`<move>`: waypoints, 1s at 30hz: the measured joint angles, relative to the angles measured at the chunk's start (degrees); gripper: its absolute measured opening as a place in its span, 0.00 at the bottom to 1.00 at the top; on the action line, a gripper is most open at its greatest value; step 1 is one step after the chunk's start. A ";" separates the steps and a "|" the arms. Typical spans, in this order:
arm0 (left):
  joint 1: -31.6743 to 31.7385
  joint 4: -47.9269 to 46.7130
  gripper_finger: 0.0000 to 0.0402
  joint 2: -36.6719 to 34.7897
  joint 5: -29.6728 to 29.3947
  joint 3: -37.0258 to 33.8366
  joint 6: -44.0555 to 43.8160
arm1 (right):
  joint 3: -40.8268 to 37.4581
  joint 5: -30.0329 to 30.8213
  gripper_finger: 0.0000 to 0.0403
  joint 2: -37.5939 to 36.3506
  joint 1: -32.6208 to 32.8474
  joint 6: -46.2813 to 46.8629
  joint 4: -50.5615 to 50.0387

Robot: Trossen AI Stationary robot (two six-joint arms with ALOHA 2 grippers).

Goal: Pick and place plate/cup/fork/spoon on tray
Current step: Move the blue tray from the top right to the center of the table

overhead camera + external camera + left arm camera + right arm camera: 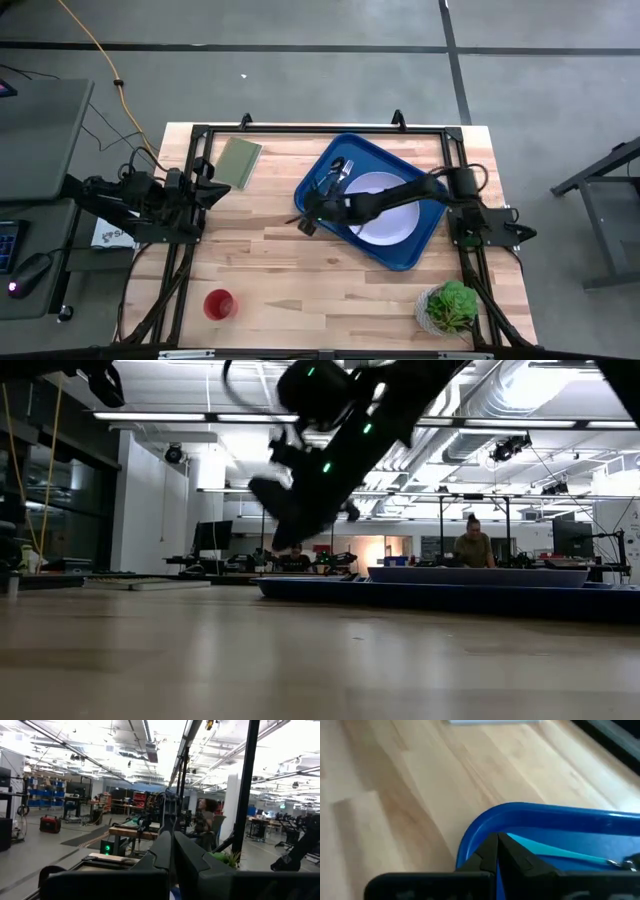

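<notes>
— Where is the right claw (303, 222)?
— Shut tight on nothing, above the blue tray's (408, 255) corner rim.
— And the tableware?
— The plate (385, 205) and teal-handled spoon (560, 851) lie in the tray; the red cup (220, 304) stands well apart on the surface (300, 280).
— The left claw (222, 187)?
— Pinched closed, empty, beside the olive-green rectangle (238, 160).
</notes>
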 joint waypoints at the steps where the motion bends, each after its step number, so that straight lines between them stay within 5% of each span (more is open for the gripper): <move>1: 0.01 0.00 0.00 0.00 0.00 0.00 0.00 | 0.99 -0.03 0.00 1.52 -0.30 0.11 -0.08; 11: 0.02 0.02 0.00 0.00 0.02 -0.02 -0.42 | 6.94 -0.79 0.00 9.29 -1.78 1.51 -0.71; 30: 0.00 0.04 0.01 0.00 0.02 -0.02 -0.42 | 7.57 -8.98 0.00 9.88 1.37 4.27 1.08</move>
